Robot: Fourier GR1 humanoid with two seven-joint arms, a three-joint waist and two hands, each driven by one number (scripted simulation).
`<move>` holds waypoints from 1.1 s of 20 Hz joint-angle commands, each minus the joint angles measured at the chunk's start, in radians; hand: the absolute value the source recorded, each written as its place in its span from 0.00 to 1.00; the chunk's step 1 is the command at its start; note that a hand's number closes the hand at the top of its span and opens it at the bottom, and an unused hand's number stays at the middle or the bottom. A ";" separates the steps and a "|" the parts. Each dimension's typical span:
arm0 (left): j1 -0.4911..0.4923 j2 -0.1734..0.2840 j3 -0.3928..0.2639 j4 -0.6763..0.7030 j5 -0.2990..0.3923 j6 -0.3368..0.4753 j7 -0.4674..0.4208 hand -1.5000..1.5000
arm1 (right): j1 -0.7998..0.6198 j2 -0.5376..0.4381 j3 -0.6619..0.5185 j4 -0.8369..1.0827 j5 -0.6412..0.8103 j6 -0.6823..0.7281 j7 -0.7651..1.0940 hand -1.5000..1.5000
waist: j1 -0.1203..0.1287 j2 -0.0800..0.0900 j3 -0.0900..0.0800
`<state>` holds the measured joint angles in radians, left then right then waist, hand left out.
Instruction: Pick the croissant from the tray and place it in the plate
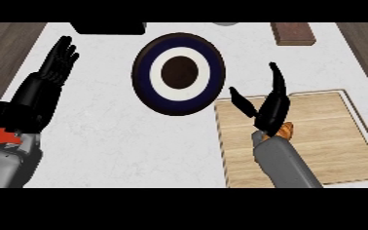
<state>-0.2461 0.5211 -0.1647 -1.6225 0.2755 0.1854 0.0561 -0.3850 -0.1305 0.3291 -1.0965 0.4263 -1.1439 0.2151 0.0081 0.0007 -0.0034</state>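
Note:
A wooden tray (327, 141) lies on the white counter at the right. Only an orange-brown edge of the croissant (289, 129) shows on it, peeking out beside my right wrist. My right hand (270, 112) hovers over the tray's upper left part, above the croissant, with thumb and fingers spread apart and holding nothing. The round plate (179, 73), dark brown with a blue and a white ring, sits left of the tray near the counter's middle. My left hand (52, 75) rests open at the far left, fingers up.
A black object (108, 28) stands at the counter's back left. A brown block (292, 33) lies at the back right, and a grey round thing (225, 23) peeks in beside it. Dark wood borders the counter at both sides.

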 commanded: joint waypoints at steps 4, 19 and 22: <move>0.020 0.017 0.042 0.004 0.002 -0.012 0.000 0.50 | -0.077 0.006 -0.054 0.055 0.337 0.060 0.341 0.00 | -0.035 -0.020 -0.004; 0.001 0.038 0.068 0.033 0.014 -0.039 0.009 0.50 | -0.219 0.038 -0.023 0.092 0.325 0.862 1.071 0.00 | -0.047 -0.028 -0.004; -0.012 0.006 0.056 0.041 0.012 -0.022 0.024 0.50 | -0.236 0.012 -0.029 0.010 0.312 0.975 1.162 0.00 | -0.060 -0.023 -0.001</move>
<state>-0.2383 0.5316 -0.1171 -1.5947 0.2797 0.1653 0.0643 -0.5873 -0.1186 0.2911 -1.0140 0.7502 -0.3721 1.1456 -0.0400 -0.0257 -0.0080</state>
